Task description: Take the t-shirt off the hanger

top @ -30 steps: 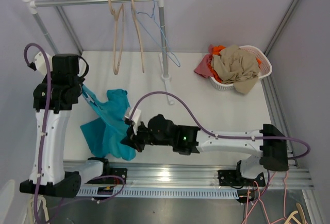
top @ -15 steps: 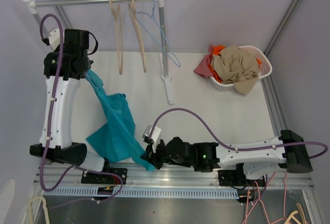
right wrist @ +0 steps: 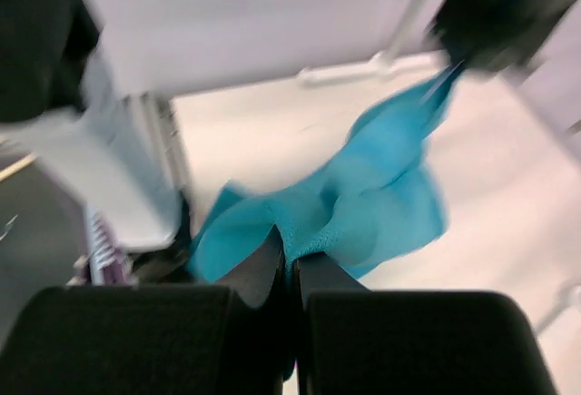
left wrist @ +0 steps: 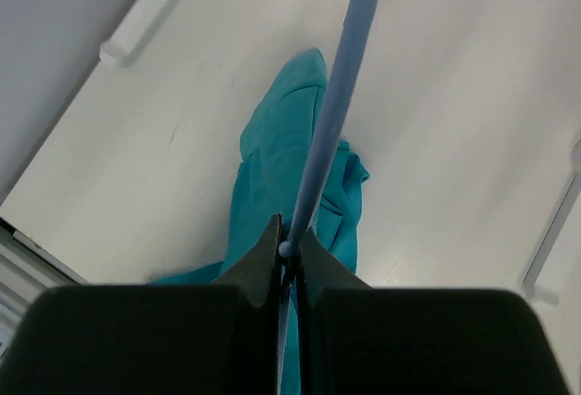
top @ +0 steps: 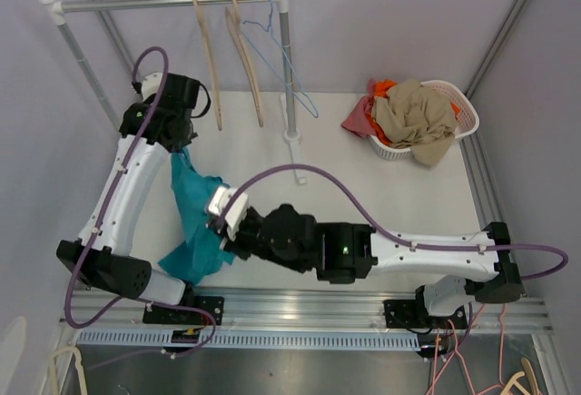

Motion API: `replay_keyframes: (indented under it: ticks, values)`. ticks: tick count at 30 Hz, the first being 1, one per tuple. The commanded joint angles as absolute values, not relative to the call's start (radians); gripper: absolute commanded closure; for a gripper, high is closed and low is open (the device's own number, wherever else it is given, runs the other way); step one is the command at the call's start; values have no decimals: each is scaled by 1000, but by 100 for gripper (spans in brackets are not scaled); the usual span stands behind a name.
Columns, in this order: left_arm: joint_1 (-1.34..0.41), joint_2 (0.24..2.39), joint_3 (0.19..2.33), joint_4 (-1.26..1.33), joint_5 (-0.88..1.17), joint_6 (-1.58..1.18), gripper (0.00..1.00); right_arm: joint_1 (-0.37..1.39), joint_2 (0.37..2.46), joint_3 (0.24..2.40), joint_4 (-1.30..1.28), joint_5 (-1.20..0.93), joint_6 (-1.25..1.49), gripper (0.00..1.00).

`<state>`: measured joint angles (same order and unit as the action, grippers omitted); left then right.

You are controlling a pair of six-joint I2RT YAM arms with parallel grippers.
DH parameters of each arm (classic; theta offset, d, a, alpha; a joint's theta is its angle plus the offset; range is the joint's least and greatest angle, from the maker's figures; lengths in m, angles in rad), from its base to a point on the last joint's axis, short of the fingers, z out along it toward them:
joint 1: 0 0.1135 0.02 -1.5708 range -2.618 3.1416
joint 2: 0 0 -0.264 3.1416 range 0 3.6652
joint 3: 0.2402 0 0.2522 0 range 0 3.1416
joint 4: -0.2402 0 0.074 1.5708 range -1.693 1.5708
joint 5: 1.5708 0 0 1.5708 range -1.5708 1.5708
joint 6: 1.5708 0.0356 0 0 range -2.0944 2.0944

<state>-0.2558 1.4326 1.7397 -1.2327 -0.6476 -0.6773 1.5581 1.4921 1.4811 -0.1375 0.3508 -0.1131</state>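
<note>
On the left side of the table, the teal t-shirt is stretching as a narrow band between my two grippers. Its long axis is running from the far left toward the near edge and drifting a little right.

At the far end, the left gripper is pinching the blue hanger, with the jaws closed right down on the thin bar. In the left wrist view the bar is pointing straight away from the fingers, and the shirt is trailing below it.

At the near end, the right gripper is biting a fold of the fabric, jaws closed, with cloth bunching just above the fingertips. That wrist picture is blurring, so I am not reading how deep the bite goes.

I am judging that the coming move turns on this one line. The hanger is lying far and left of the right gripper, so the cloth has to travel near and right, along the band's own axis, to slide free. The right arm is the nearer one to the shirt's loose lower part, and the left is the only one on the hanger.

From above, the left arm is covering the hanger end, so I cannot tell whether the shoulders of the hanger are inside the neck or partly out. I am expecting a pull across the band, rather than along it, to risk catching the collar on the bar.
</note>
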Motion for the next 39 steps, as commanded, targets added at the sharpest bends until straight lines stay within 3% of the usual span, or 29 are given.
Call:
replay_keyframes:
  ticks: [1, 7, 9, 12, 16, 20, 22, 27, 31, 34, 39]
  values:
    - [-268, 1414, 1692, -1144, -615, -643, 99, 1526, 1529, 1656, -228, 373, -264, 100]
    - [-261, 1601, 1953, -1265, -643, -672, 99, 1634, 1499, 1646, -307, 155, -141, 100]
    - [-253, 1649, 2018, -1305, -626, -660, 99, 1661, 1496, 1542, -276, 17, -48, 100]
    - [-239, 1773, 2280, -1391, -604, -653, 99, 1669, 1511, 1395, -216, -156, 73, 100]
    - [-232, 1809, 2411, -1457, -560, -635, 99, 1645, 1500, 1182, -157, -111, 179, 100]
    - [-233, 1596, 2272, -1405, -358, -556, 100, 1412, 1389, 1000, -92, -68, 282, 100]
    - [-259, 1469, 2089, -1364, -184, -467, 99, 1304, 1352, 953, -65, -25, 342, 100]
    - [-284, 905, 1569, -1053, 315, -396, 99, 1034, 1339, 977, -93, 109, 420, 100]
    - [-284, 699, 1367, -1003, 548, -463, 100, 873, 1408, 1019, -192, 126, 504, 100]
    - [-284, 599, 1339, -1003, 572, -469, 99, 757, 1364, 967, -222, 120, 558, 100]
    - [-284, 561, 1405, -1095, 269, -428, 99, 700, 1082, 929, -178, 279, 449, 100]
